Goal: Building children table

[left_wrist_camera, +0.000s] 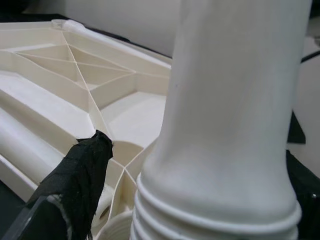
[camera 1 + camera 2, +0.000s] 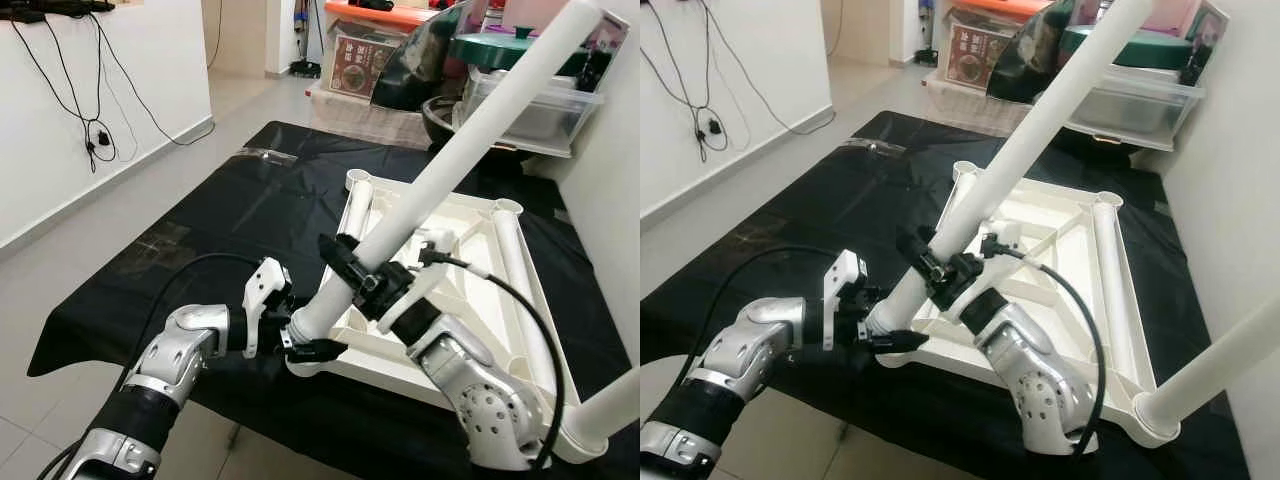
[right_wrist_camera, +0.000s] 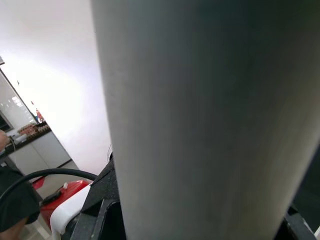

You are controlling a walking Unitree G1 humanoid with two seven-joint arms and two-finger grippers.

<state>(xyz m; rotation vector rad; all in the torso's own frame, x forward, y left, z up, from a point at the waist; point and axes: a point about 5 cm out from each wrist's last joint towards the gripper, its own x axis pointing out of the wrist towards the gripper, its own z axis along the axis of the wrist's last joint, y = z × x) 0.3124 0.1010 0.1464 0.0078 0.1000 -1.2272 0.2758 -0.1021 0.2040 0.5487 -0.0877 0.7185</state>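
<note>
The cream-white moulded plastic tabletop (image 2: pixel 470 225) lies upside down on a black plastic sheet (image 2: pixel 220 200) spread over a work table. Its underside is a shallow tray shape braced by thin diagonal ribs, with round sockets at the corners.

A long, smooth white plastic tube leg (image 2: pixel 470 140) leans at a slant over the tabletop's near left corner. Its lower end widens into a collar with ridged threads, visible in the left wrist view, and sits at the corner socket.

The right hand (image 2: pixel 365 272) is pinched around this leg a little above the collar, black fingers on either side of the tube. The left hand (image 2: pixel 305 345) is at the leg's threaded base, one black finger (image 1: pixel 82 172) just beside the collar; whether it is spread or pressed together cannot be told.

A second white leg (image 2: pixel 610 405) stands seated in the near right corner socket. Two more white tubes lie inside the tabletop: one (image 2: pixel 525 285) along its right edge, one (image 2: pixel 356 195) at its far left corner.

Behind the sheet, a clear plastic storage bin (image 2: pixel 540 105) carries a dark green lid (image 2: pixel 495 45) on top; its contents cannot be made out. Black cables (image 2: pixel 95 130) hang down the white wall at left.
</note>
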